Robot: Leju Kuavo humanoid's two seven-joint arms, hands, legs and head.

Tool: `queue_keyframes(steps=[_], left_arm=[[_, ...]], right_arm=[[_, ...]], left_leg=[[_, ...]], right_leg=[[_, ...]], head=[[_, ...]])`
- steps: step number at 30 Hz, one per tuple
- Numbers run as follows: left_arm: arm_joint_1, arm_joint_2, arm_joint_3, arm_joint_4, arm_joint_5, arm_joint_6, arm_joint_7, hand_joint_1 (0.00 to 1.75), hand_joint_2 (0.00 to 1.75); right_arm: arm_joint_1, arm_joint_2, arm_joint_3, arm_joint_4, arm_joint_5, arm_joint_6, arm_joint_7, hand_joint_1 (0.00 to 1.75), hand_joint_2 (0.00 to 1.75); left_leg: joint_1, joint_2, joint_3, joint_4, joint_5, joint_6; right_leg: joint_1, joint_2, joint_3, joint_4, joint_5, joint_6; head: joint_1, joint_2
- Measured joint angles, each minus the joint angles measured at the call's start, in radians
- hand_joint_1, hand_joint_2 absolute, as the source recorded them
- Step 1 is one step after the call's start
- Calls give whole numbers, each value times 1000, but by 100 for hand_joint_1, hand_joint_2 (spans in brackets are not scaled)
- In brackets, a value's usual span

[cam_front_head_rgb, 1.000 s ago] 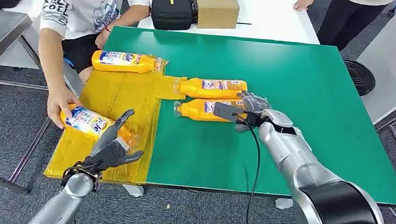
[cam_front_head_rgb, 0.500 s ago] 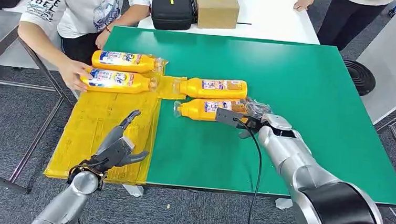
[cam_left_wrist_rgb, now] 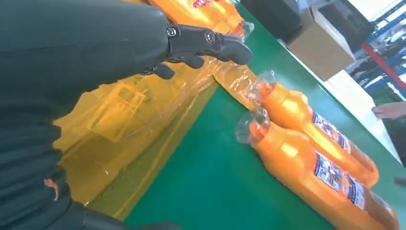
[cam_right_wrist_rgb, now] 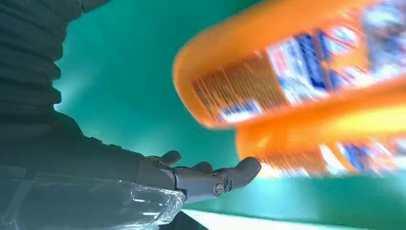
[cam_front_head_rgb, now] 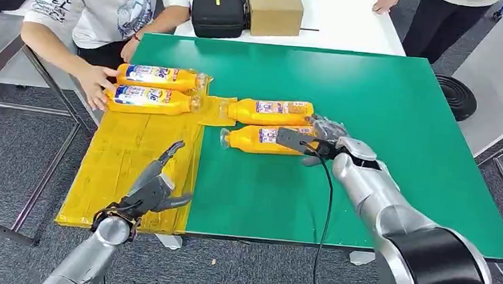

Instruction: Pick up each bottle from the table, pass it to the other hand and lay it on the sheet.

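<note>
Right hand (cam_front_head_rgb: pixel 321 145) sits at the base of the nearer bottle (cam_front_head_rgb: pixel 262 139) on the green surface (cam_front_head_rgb: pixel 385 98), fingers apart, no grip yet. Left hand (cam_front_head_rgb: pixel 152 188) hovers open over the sheet (cam_front_head_rgb: pixel 135 140). We note a person's hand (cam_front_head_rgb: pixel 95 86) has just laid another bottle (cam_front_head_rgb: pixel 148 99) there; two remain right of the sheet.

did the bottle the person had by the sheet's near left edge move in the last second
Yes. That bottle now lies at the yellow sheet's far end, beside the other bottle there.
</note>
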Motion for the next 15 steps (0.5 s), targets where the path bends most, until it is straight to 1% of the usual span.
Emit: queue_keyframes(steps=[4,10,15], left_arm=[[28,3,5,-12,19,-8,-8,0,175],[71,13,21,-51,25,-11,-10,0,175],[92,16,37,-88,27,-11,-11,0,175]], right_arm=[[-17,2,-12,-26,-32,-13,-88,0,175],[-33,9,-26,-56,-48,-17,-117,0,175],[-19,10,-45,-96,-106,-57,-194,0,175]], left_leg=[[0,0,0,0,0,0],[0,-1,0,0,0,0],[0,-1,0,0,0,0]], right_leg=[[0,0,0,0,0,0],[0,-1,0,0,0,0],[0,-1,0,0,0,0]], head=[[0,0],[0,0],[0,0]])
